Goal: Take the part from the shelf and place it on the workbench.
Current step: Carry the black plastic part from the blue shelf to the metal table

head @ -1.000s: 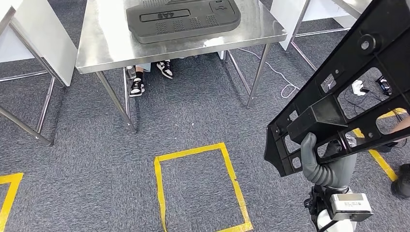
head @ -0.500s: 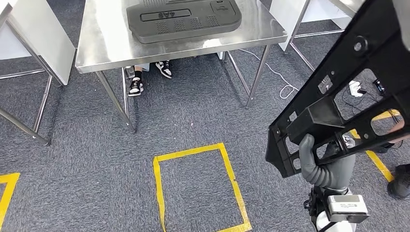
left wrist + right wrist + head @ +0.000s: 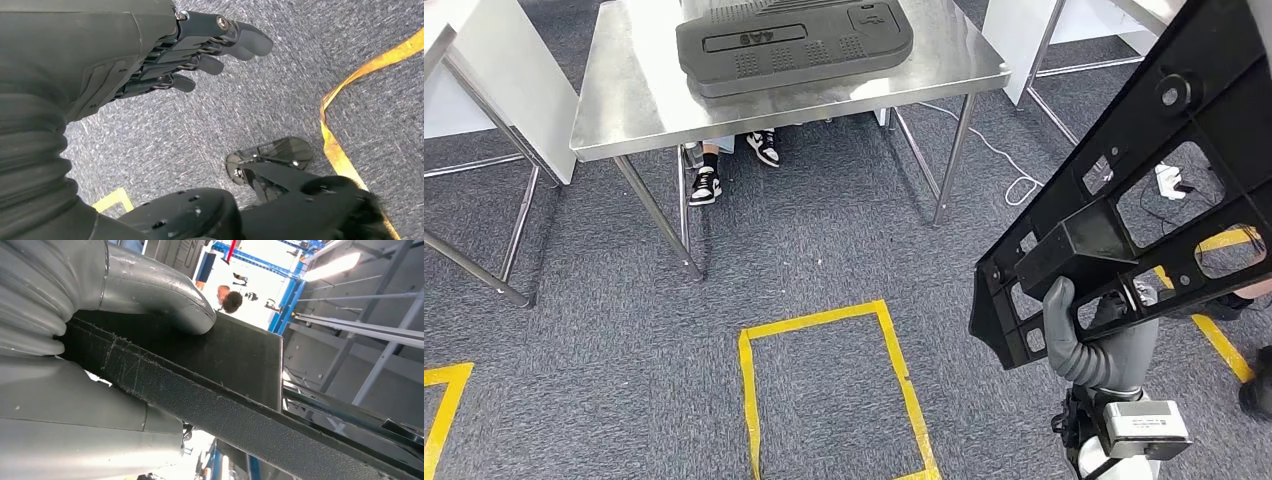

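Black plastic part [image 3: 1144, 170] sits in your right hand [image 3: 1092, 345], gripped by one rib at its low end, so it could swing, slip or clip the steel workbench [image 3: 639, 95]. Left hand [image 3: 165, 55] hangs empty, fingers loosely apart. Grey panel [image 3: 794, 45] already crowds the bench; grey carpet, yellow tape box [image 3: 824, 390], someone's sneakers [image 3: 706, 182] underneath.

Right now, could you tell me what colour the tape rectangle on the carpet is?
Yellow: the tape rectangle on the grey carpet shows best in the head view.

We see our right hand [image 3: 1102, 340] in smooth grey with a ribbed cuff; behind it sits a white box [image 3: 1146, 428]. Our left hand [image 3: 165, 55] has dark fingers [image 3: 200, 64] with small screws.
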Motion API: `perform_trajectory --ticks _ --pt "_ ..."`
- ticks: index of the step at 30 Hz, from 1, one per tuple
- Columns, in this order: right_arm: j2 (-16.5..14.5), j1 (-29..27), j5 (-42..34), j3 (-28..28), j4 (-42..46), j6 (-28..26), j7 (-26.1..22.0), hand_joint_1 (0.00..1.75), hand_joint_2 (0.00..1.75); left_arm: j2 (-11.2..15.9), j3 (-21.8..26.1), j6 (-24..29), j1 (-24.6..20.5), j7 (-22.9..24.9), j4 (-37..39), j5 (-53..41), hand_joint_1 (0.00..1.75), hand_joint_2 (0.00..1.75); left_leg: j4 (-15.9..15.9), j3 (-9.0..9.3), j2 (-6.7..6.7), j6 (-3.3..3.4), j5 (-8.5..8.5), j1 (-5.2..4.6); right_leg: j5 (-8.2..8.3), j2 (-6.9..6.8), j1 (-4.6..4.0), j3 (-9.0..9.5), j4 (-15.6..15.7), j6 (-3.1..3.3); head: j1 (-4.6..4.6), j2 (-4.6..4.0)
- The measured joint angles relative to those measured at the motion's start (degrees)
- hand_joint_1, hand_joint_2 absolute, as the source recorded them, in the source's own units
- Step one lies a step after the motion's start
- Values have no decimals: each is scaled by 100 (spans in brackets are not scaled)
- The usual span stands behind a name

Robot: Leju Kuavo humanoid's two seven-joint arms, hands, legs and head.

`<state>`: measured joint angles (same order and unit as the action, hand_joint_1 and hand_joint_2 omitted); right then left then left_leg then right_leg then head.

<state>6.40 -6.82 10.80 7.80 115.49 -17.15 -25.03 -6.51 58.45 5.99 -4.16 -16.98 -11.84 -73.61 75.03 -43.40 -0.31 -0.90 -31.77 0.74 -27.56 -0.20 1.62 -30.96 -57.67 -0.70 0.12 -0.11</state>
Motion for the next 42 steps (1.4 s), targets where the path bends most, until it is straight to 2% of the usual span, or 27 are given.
perform_trajectory --ticks 1,2,3,5,7,10,12,14,15,16,17,18,19,21,24,26,27,29,30,31,32,34,35,36,37,40,42 --pt "-2 -7 0 0 0 -1 1 175 175 -1 5 -1 2 0 0 2 0 175 -42 -5 3 13 104 -1 -24 -2 -7 34 0 5 -1 0" --pt "-4 -12 0 0 0 -1 2 175 175 0 11 -1 4 0 0 3 0 175 -311 105 6 35 308 -2 -56 -3 -11 80 0 1 -2 0" --pt "-5 -14 0 0 0 -1 2 175 175 2 16 -1 4 0 -1 4 0 175 -723 292 17 65 539 -4 -94 -2 -12 123 2 -14 -2 0" --pt "-7 -13 1 -1 3 -3 3 175 175 6 23 -1 -4 -1 -1 4 0 175 -1375 621 34 107 772 -34 -166 -4 -41 180 0 -68 -4 0" --pt "-8 -13 3 -1 7 -8 5 175 175 6 26 -1 -12 -1 -1 4 0 175 -1524 695 24 134 726 -77 -201 -13 -59 196 19 -127 -6 0" --pt "-17 -11 6 9 15 -11 5 175 175 1 26 -1 -9 1 -1 4 0 175 -1602 728 -10 220 711 -66 -275 -28 -55 156 -56 -195 -2 0" --pt "-14 -10 4 13 21 -14 5 175 175 1 27 -1 -10 4 -1 4 0 175 -1639 768 -23 289 696 -41 -479 -15 -56 -160 -594 -176 16 0" --pt "-13 -15 2 15 19 -14 6 175 175 4 28 -1 -14 13 -1 3 0 175 -1639 784 -46 335 662 -48 -696 0 -62 -664 -1381 -154 28 0" --pt "-13 -17 0 15 16 -14 7 175 175 4 28 -1 -14 18 -1 2 0 175 -1639 803 -63 343 642 -53 -708 3 -61 -857 -1618 -174 29 0" --pt "-12 -18 -1 16 13 -14 7 175 175 4 28 -1 -13 24 -1 2 0 175 -1638 834 -80 342 617 -55 -617 3 -60 -938 -1629 -218 31 0" --pt "-11 -17 -3 17 11 -14 7 175 175 0 28 -1 -10 28 0 0 0 175 -1638 878 -98 334 587 -55 -432 3 -58 -899 -1406 -278 31 0" --pt "-11 -16 -8 17 11 -14 7 175 175 -6 28 -2 -8 32 1 -2 0 175 -1638 930 -114 320 555 -53 -196 3 -55 -763 -1008 -337 33 0" --pt "-11 -15 -12 17 11 -14 7 175 175 -13 28 -2 -7 34 1 -3 0 175 -1634 975 -130 298 520 -64 8 3 -57 -608 -601 -364 38 0" --pt "-11 -12 -19 18 11 -14 7 175 175 -24 28 -2 -9 36 2 -5 0 175 -1626 1021 -154 243 458 -94 214 8 -71 -393 -106 -309 39 0" --pt "-13 -13 -22 18 11 -15 12 175 175 -25 28 -1 -8 41 1 -7 0 175 -1628 1036 -148 172 406 -102 209 13 -71 -339 -42 -160 26 0" --pt "-14 -12 -26 17 11 -19 14 175 175 -25 28 0 -6 48 0 -11 0 175 -1401 959 -96 106 279 -88 188 9 -26 -277 -19 -78 15 0" --pt "-15 -12 -26 18 11 -20 14 175 175 -25 28 1 -5 51 -1 -13 0 175 -1113 829 -65 73 142 -76 169 4 -6 -234 -11 -36 5 0" --pt "-16 -12 -27 19 11 -21 15 175 175 -26 28 2 -4 61 0 -15 0 175 -347 424 -26 23 -157 -49 119 -6 -11 -164 -12 20 -8 0" --pt "-16 -13 -28 20 11 -21 15 175 175 -27 27 2 -1 66 1 -16 0 175 -64 241 -17 7 -218 -32 92 -5 -12 -131 -12 27 -7 0" --pt "-17 -14 -30 20 11 -20 17 175 175 -27 27 2 2 71 1 -18 0 175 26 143 -9 -4 -161 -18 61 0 -9 -92 -13 23 -8 0" --pt "-20 -15 -32 20 11 -20 19 175 175 -27 26 2 5 75 2 -21 0 175 -102 151 -1 -9 5 -5 22 6 -2 -39 -13 7 -8 0" --pt "-24 -14 -40 20 10 -17 22 175 175 -24 26 2 7 79 3 -35 0 175 -842 445 20 -3 493 10 -67 15 13 72 -13 -45 -12 0" --pt "-26 -11 -47 19 10 -15 22 175 175 -23 26 2 4 83 3 -46 0 175 -1187 600 25 8 641 3 -113 17 2 102 -18 -81 -21 0" --pt "-26 -8 -54 19 10 -13 22 175 175 -24 25 2 0 87 4 -58 0 175 -1403 699 26 26 702 -6 -149 16 -11 115 -15 -116 -26 0" --pt "-28 -5 -60 19 9 -10 22 175 175 -26 24 2 -3 91 4 -69 0 175 -1483 736 23 51 682 -22 -172 15 -23 111 -5 -148 -32 0" --pt "-39 -5 -71 20 10 -8 20 175 175 -25 22 12 -7 99 3 -98 0 175 -1522 748 -3 164 638 -44 -205 6 -19 158 32 -230 -28 0" --pt "-40 0 -80 14 10 -8 16 175 175 -23 22 21 -7 101 2 -108 0 175 -1559 784 -15 245 627 -25 -334 4 -23 -4 -289 -240 -17 0"
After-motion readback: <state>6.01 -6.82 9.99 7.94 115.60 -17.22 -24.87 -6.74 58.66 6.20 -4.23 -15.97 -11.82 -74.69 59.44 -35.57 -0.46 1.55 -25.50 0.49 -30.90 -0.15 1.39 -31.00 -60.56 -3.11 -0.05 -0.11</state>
